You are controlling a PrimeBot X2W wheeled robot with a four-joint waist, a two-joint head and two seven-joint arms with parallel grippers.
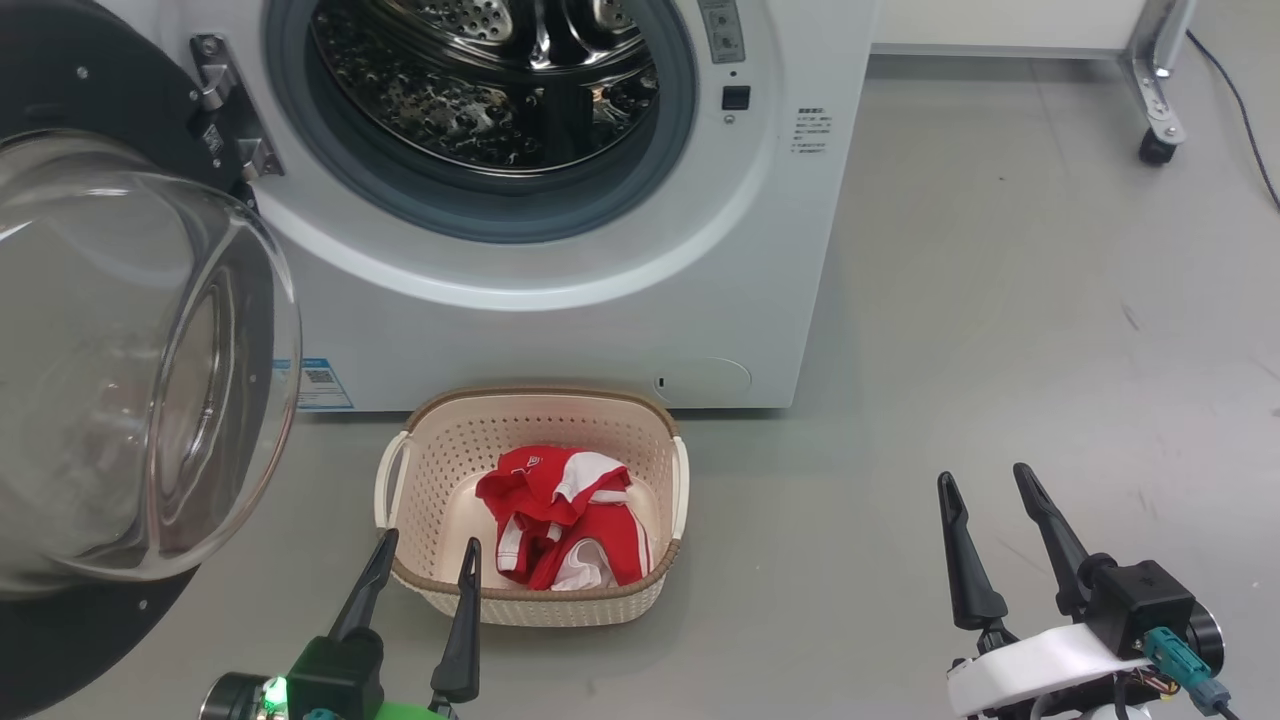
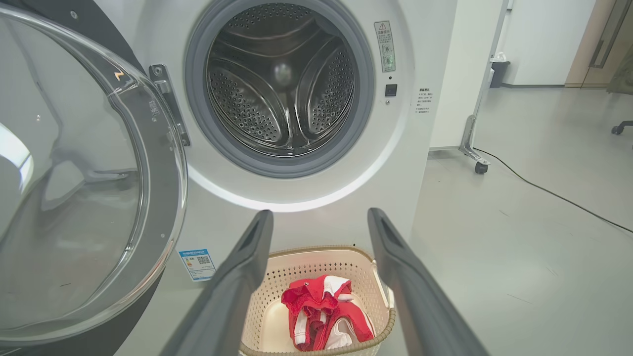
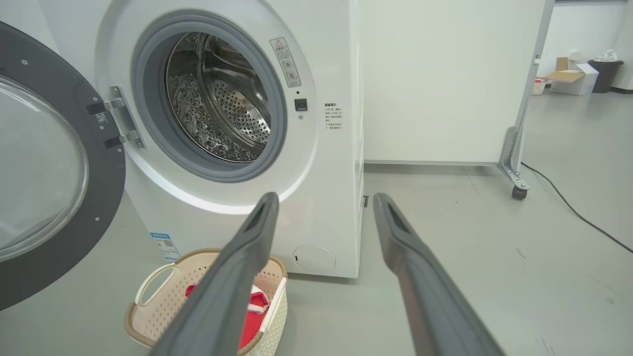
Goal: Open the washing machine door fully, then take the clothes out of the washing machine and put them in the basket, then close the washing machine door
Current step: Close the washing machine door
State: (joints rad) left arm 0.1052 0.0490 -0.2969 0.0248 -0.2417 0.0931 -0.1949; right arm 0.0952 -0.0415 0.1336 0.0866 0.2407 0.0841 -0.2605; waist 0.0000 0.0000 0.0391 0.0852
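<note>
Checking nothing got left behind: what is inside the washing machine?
Bare perforated steel drum, no garments; its front bottom is hidden behind the grey rim. The red clothes lie in the basket.

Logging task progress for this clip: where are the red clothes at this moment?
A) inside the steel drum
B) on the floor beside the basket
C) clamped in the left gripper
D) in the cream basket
D: the clothes lie inside the basket, which stands on the floor before the washing machine.
</note>
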